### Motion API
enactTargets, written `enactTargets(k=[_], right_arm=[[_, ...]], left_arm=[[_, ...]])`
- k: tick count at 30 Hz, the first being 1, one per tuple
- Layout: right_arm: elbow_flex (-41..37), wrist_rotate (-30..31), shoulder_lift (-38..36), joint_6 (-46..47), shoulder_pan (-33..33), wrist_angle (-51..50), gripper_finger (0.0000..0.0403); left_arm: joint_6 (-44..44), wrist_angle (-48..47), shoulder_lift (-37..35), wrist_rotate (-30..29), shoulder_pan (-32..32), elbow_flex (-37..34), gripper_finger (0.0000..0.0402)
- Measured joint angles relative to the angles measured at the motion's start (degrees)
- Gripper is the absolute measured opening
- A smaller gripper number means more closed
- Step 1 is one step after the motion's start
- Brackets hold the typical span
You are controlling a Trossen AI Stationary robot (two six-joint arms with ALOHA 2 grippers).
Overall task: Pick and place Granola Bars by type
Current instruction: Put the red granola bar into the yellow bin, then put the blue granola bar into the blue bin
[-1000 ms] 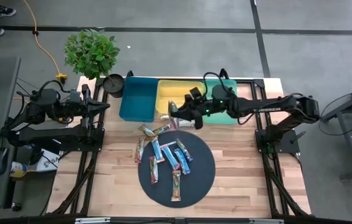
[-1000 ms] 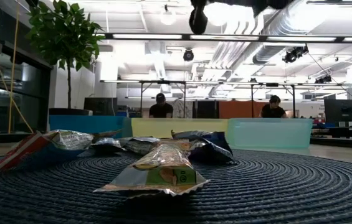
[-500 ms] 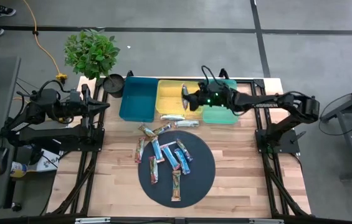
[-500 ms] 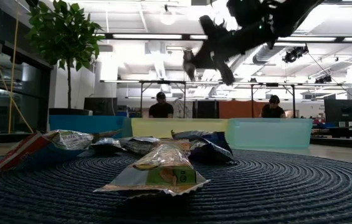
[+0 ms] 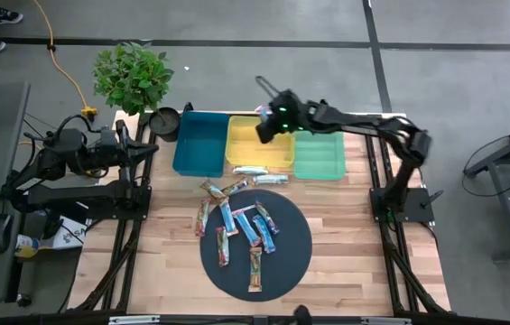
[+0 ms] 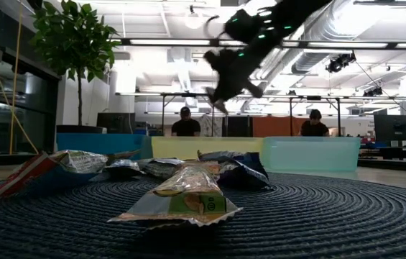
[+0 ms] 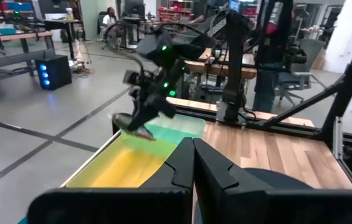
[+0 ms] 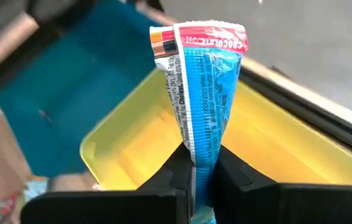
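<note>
Granola bar (image 8: 202, 93) pinched in right gripper (image 8: 195, 163) jaws, above yellow bin (image 5: 247, 143), left jaws closed.

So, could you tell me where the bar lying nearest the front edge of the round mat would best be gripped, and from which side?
Probably from straight above, across its narrow width near the middle. The bar lies flat on the dark round mat, long axis pointing toward the bins, with bare mat on both long sides, so fingers could straddle it. The right gripper is busy holding a blue bar over the yellow bin.

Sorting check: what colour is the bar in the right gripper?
Blue with a red end, granola bar; clearest in the right wrist view.
</note>
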Motion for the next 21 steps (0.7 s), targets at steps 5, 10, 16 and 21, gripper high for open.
enactTargets(k=[5, 10, 16, 21], right_arm=[[14.5, -1.4, 10.4, -3.2, 0.3, -17.5, 0.0021], [22.0, 0.9, 16.2, -6.6, 0.7, -27.5, 0.0022], [22.5, -0.8, 17.4, -10.7, 0.7, -29.6, 0.0059], [22.0, -2.4, 17.4, -12.9, 0.3, -30.0, 0.011]], left_arm=[[0.0, 0.2, 0.0, -0.8, 0.0, 0.0, 0.0], [0.0, 0.2, 0.0, -0.9, 0.0, 0.0, 0.0], [0.0, 0.2, 0.0, -0.9, 0.0, 0.0, 0.0], [0.0, 0.2, 0.0, -0.9, 0.0, 0.0, 0.0]])
